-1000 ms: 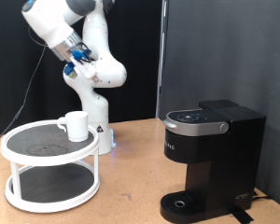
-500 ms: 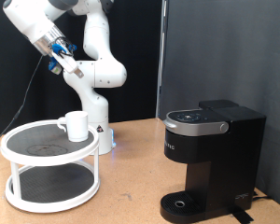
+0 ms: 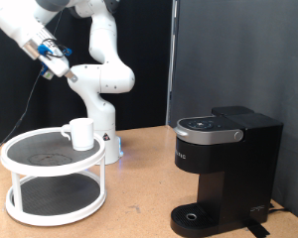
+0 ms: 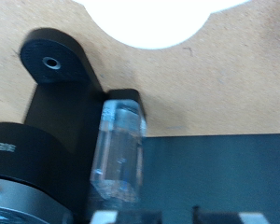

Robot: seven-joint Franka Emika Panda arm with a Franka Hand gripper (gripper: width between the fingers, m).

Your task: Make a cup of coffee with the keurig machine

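Note:
The white cup [image 3: 80, 133] stands upright on the top tier of a white round two-tier stand [image 3: 20, 159], at the exterior view's left. The black keurig machine [image 3: 223, 169] stands at the right with its lid down and nothing on its round drip base [image 3: 195, 216]. My gripper [image 3: 62, 65] is high in the air at the upper left, well above the cup, and empty. The wrist view looks down on the machine [image 4: 28, 173], its drip base [image 4: 51, 63] and its clear water tank [image 4: 119, 154]. My fingertips [image 4: 104, 217] show apart at that picture's edge.
The robot's white base [image 3: 101, 109] rises behind the stand. The brown tabletop [image 3: 139, 188] lies between stand and machine. A black curtain hangs behind. The robot's white body [image 4: 154, 23] shows in the wrist view.
The gripper has swung towards the exterior view's left and slightly upward, further from the machine. The cup and the machine have not moved.

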